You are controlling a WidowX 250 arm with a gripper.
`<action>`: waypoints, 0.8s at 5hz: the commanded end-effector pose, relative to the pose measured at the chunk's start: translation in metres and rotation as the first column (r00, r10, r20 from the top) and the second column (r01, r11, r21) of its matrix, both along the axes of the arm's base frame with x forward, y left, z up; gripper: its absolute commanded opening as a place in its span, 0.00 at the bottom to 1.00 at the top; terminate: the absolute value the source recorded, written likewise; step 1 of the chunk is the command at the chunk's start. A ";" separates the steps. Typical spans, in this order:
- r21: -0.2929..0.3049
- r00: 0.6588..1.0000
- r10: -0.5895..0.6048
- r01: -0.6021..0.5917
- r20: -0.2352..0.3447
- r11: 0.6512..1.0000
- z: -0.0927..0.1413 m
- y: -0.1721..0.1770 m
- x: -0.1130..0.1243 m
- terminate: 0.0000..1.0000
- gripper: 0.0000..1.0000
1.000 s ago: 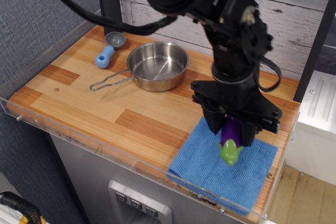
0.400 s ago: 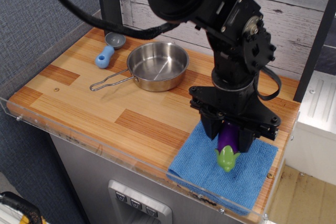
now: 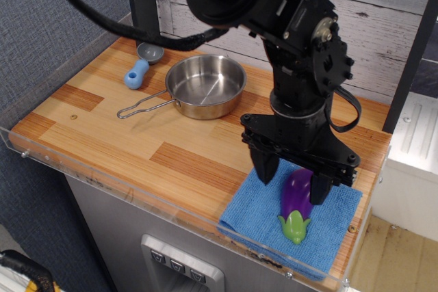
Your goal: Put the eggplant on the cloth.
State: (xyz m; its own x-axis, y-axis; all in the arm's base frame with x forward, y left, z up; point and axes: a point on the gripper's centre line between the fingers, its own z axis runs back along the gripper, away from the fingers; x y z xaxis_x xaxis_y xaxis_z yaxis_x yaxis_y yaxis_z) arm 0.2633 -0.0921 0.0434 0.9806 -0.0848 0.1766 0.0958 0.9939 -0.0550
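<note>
Compared with the earlier frames, the eggplant (image 3: 295, 200) is lower and no longer hangs between the fingers: one second ago it was held above the towel with the green cap pointing down, and now it lies on the blue cloth (image 3: 256, 217), with the purple body toward the arm and the light green stem cap toward the front edge of the table. The gripper (image 3: 293, 172) has also spread its fingers; they now stand wide apart on both sides of the purple body, and in the picture I see a gap on the left side, while on the right side the finger is very near to the eggplant and I cannot tell if it touches. So the hand is open and holds nothing. I judge that the release step is just finished and the eggplant rests fully inside the cloth, near its middle and a little toward the picture's right. What remains is only the retreat. The next move calls for a straight lift upward, without any sideways drift, because the finger on the picture's right is so close that it can push or roll the smooth plastic toy off the cloth. The steel pan (image 3: 205, 87) and the blue-handled scoop (image 3: 140, 66) stay well apart at the back of the wooden table (image 3: 102, 128) and are not in the way.
</note>
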 end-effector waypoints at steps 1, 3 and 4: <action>-0.029 0.996 0.020 -0.018 0.089 0.999 0.040 0.012 0.019 0.00 1.00; -0.042 0.985 0.116 -0.112 0.130 0.993 0.065 0.057 0.058 0.00 1.00; -0.029 0.985 0.128 -0.126 0.118 0.992 0.062 0.067 0.063 0.00 1.00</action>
